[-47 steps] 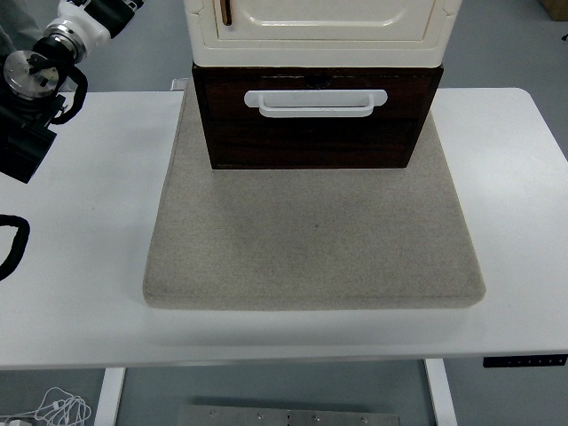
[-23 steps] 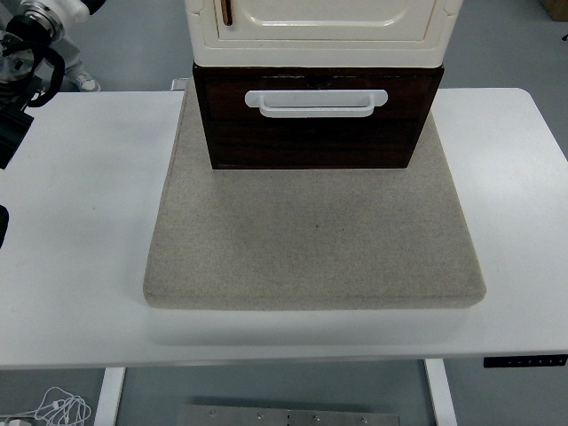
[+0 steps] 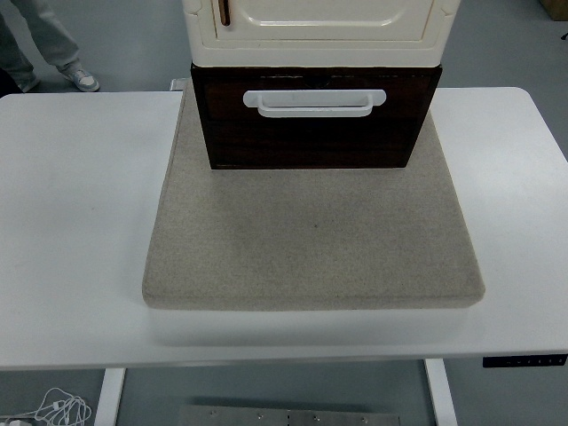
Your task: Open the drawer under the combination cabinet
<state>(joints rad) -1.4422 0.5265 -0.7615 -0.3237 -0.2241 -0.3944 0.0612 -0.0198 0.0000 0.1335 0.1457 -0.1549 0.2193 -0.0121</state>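
A combination cabinet stands at the back middle of the table on a grey felt mat (image 3: 311,240). Its cream upper cabinet (image 3: 319,31) has a door with a small brown handle (image 3: 225,12). Below it is a dark brown wooden drawer (image 3: 312,133) with a white bar handle (image 3: 316,102) on its front. The drawer front sits flush with the body, shut. Neither of my hands shows in the picture.
The white table (image 3: 80,222) spreads to both sides of the mat. A person's legs and a shoe (image 3: 78,78) show on the floor at the top left, behind the table. Cables (image 3: 53,410) lie on the floor below the near edge.
My left arm has drawn back out of the picture at the upper left. The cabinet and drawer have not moved.
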